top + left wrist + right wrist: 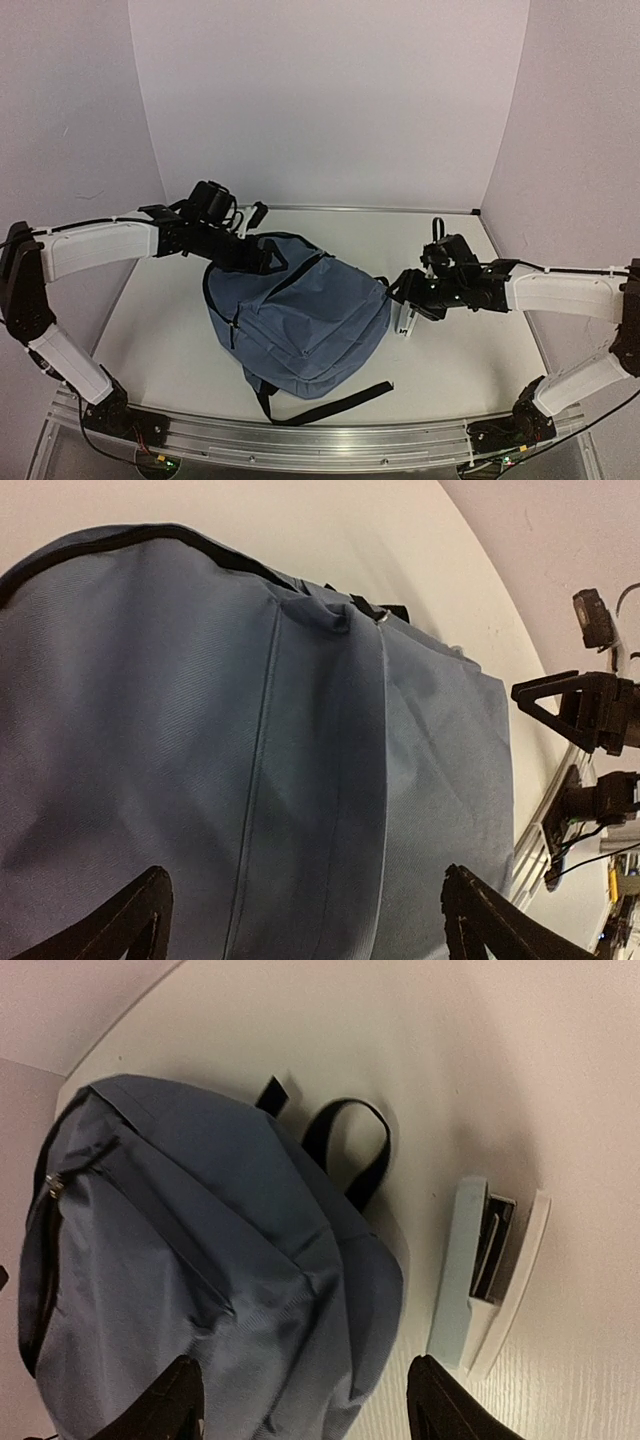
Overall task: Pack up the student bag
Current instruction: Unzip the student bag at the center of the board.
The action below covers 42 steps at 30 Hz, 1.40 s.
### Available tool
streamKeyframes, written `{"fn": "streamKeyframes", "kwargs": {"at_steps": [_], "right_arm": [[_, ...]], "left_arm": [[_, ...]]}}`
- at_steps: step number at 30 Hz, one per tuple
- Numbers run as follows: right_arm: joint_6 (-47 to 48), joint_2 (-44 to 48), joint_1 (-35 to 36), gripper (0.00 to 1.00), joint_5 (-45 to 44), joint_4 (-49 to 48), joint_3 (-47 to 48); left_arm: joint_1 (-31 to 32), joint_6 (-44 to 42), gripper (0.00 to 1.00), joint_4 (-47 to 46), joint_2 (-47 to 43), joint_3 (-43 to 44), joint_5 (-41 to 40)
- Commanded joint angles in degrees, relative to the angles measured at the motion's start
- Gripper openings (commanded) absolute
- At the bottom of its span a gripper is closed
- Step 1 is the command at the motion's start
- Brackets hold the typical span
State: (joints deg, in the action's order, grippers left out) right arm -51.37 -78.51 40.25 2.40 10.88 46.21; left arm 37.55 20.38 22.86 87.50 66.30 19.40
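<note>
Left arm (100, 250) reaching inward, left fingers (130, 920) spread wide, right arm (560, 295) reaching inward, right fingers (180, 1405) parted

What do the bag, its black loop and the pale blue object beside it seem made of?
Student bag: matte woven fabric, with a fine weave and soft creases. Handle loop: probably webbing, flat and dull. Pale blue object: likely hard plastic, smooth with straight edges.

The table (450, 350) is taken in whole from high at its near edge, facing the back wall (330, 100). The backpack (300, 320) is seen very close by the left wrist camera, its fabric filling the frame. From the right wrist it is viewed downward, somewhat farther off, with the stapler (480, 1280) beside it. Both are shared with the top view.
</note>
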Motion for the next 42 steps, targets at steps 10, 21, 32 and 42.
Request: {"fn": "streamKeyframes", "kwargs": {"at_steps": [10,21,32,42], "right_arm": [[-3.6,-3.9,0.6,0.49,8.9,-13.4,-4.3],[-1.8,-10.7,0.6,0.01,6.3,-17.6,-1.0],[12.4,-23.9,-8.3,0.0,2.0,-13.3,16.6],[23.4,-28.5,-12.6,0.49,-2.4,-2.2,32.6]], "left_arm": [[3.5,-6.6,0.8,7.8,11.7,12.3,-5.2],[3.8,-5.3,0.0,8.5,10.2,10.9,-9.0],[8.1,5.1,0.0,0.1,4.8,5.2,-1.9],[9.6,22.7,0.0,-12.4,0.0,-6.7,-12.4]]}}
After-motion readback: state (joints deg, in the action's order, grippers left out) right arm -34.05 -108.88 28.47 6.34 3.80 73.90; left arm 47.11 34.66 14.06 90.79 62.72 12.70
